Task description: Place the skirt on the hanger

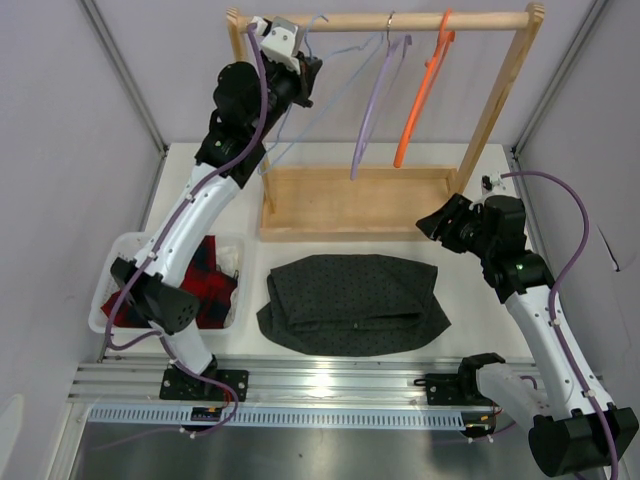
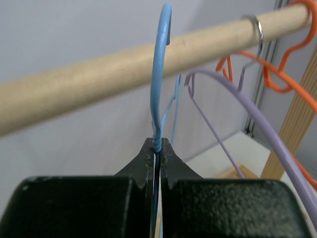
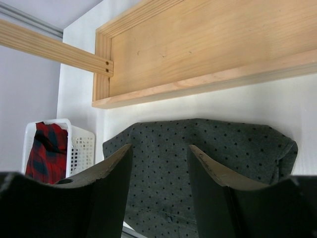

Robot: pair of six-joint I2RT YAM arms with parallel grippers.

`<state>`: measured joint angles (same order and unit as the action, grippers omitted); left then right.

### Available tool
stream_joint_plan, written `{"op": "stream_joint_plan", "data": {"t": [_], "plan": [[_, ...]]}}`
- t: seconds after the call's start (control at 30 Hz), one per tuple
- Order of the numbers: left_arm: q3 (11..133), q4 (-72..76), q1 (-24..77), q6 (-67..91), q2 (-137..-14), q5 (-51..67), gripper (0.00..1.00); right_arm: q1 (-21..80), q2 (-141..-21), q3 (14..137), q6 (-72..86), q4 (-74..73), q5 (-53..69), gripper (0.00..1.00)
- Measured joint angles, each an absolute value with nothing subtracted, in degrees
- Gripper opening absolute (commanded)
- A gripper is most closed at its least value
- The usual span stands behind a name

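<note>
One skirt (image 1: 350, 300) is lying crosswise before the spread right gripper (image 3: 160, 146); the left gripper (image 2: 157, 144) is pinching the hanger (image 2: 159, 74), its hook off the rail.

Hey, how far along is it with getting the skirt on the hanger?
Done: the left gripper is shut on the hanger at its neck, just below the hook, up at the rail. In hand: apparently taking the hanger off; the hook has cleared the rail. Left: the skirt lies folded on the table, with the open right gripper above it and nothing holding it.
</note>
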<state>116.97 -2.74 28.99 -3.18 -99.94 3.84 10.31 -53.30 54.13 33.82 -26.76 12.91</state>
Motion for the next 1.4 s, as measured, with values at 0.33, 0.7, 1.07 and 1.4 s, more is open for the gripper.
{"op": "stream_joint_plan", "data": {"t": [0.33, 0.7, 1.07, 1.4], "plan": [[87.96, -1.54, 29.02, -1.69, -79.66, 5.23, 0.0, 10.24, -53.17, 55.11, 31.86, -30.06, 11.44, 0.53], [64.05, 0.51, 31.7, 5.08, -62.65, 6.2, 0.0, 10.09, -51.68, 57.06, 30.79, -33.15, 10.92, 0.53], [46.5, 2.63, 40.4, 11.22, -55.48, 5.91, 0.0, 10.24, -51.29, 57.14, 30.35, -36.67, 10.79, 0.5], [34.94, 15.55, 48.75, 18.98, -53.43, 10.81, 0.0, 16.69, -51.13, 57.14, 30.44, -39.59, 6.09, 0.45]]}}
